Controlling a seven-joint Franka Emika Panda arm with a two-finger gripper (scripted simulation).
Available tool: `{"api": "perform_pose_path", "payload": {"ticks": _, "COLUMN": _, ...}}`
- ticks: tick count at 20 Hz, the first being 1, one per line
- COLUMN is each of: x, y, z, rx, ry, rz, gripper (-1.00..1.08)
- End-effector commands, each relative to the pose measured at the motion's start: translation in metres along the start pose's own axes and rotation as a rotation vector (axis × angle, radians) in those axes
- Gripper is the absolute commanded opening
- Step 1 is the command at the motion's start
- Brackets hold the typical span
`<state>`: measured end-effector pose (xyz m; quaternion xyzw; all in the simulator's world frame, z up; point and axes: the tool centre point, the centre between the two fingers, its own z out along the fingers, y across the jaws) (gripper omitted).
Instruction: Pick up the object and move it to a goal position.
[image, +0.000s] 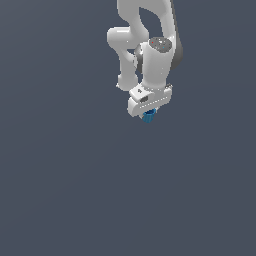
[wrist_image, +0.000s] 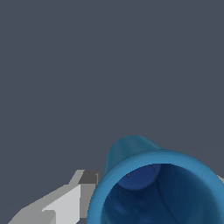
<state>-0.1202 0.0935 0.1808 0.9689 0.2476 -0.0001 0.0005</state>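
Flat dark grey-blue backdrop (image: 60, 190) fills both views, no edge or seam visible, so can't tell if it is a tabletop or floor.

White Panda arm (image: 150, 55) comes down from the top of the exterior view, a bit toward the exterior view's right of centre. Rounded joints, dark grey underside on one link, speckled grey cap on the wrist. Wrist section is roughly upright, slightly tilted.

Pincer (image: 148, 116) hangs at the arm's lower end, white boxy hand body with a small dark mark on its face, pointing down. Fingers mostly hidden behind the hand body and the load in the exterior view. In the wrist view one pale grey-white finger (wrist_image: 65, 203) with a darker tip shows, lying against the outer wall of the blue piece; the other finger is only a sliver at the frame edge.

The object (image: 148, 117): small bright blue stubby piece, poking out just under the hand body, between the fingers. The pincer is clenched on it, grasping the object. In the wrist view the object (wrist_image: 131, 151) is very close to the camera, looks hollow: thick lighter-blue rim, darker blue inside, cup-like. Part of it is cut off by the frame.

No shadow or contact under the object in the exterior view; whether it is lifted clear of the surface can't be told for sure.
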Motion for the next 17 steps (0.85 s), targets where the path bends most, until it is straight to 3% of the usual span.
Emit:
{"api": "perform_pose_path", "payload": {"ticks": 1, "x": 0.000, "y": -0.007, "z": -0.019, "rx": 0.000, "ry": 0.000, "rz": 0.000, "gripper": -1.00}}
{"api": "perform_pose_path", "payload": {"ticks": 9, "x": 0.000, "y": -0.022, "z": -0.060, "rx": 0.001, "ry": 0.000, "rz": 0.000, "gripper": -1.00}}
{"api": "perform_pose_path", "payload": {"ticks": 17, "x": 0.002, "y": -0.023, "z": -0.067, "rx": 0.001, "ry": 0.000, "rz": 0.001, "gripper": -1.00}}
